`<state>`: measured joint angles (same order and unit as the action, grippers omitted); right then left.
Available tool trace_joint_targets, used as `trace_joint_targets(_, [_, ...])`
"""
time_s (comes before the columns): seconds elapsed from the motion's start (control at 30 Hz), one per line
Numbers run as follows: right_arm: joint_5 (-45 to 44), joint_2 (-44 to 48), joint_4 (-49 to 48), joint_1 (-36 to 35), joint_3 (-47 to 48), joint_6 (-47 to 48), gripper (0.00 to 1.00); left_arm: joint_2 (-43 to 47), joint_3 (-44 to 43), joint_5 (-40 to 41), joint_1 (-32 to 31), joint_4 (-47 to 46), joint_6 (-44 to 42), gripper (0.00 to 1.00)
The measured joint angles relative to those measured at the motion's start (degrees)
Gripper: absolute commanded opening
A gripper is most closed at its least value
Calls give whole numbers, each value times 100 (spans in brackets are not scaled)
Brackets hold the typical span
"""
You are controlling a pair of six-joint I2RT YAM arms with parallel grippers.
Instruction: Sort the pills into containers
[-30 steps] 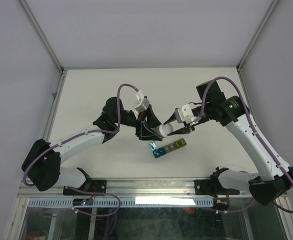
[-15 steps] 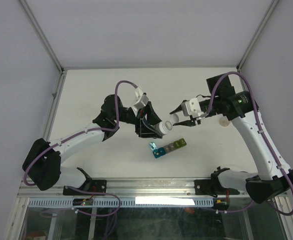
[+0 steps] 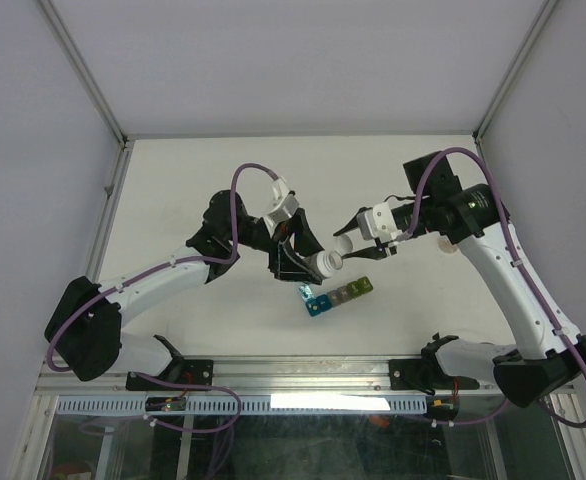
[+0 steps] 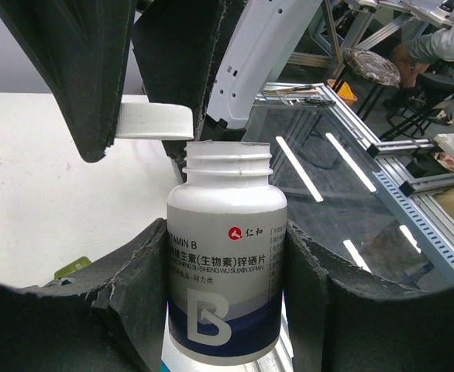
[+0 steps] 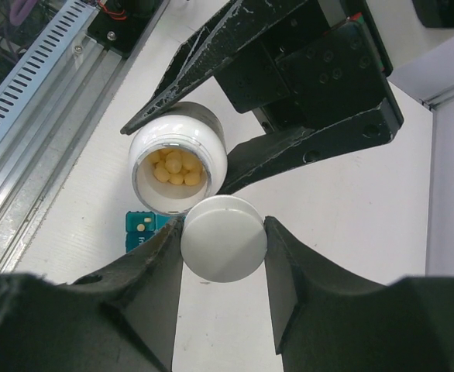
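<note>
Tilting lower than earlier, white plastic pill bottle (image 4: pixel 225 310) is clamped by left gripper (image 4: pixel 225 229); round white cap (image 5: pixel 223 252) by right gripper (image 5: pixel 223 229).

My inventory: 2 arms, left arm (image 3: pixel 163 275) and right arm (image 3: pixel 521 295); 2 grippers, left gripper (image 3: pixel 311 264) and right gripper (image 3: pixel 349 244); 1 bottle (image 4: pixel 225 256); 1 cap (image 5: pixel 223 238); 1 container strip (image 3: pixel 335 297) of several compartments. Pills (image 5: pixel 177 169): heaped, not countable.
</note>
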<state>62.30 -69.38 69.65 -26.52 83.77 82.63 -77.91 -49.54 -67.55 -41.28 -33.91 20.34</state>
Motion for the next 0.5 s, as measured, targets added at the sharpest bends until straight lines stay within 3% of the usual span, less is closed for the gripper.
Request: trace_joint_targets(0.5, [216, 114, 350, -131, 0, -35, 20, -17, -4, 13, 7, 4, 2, 0])
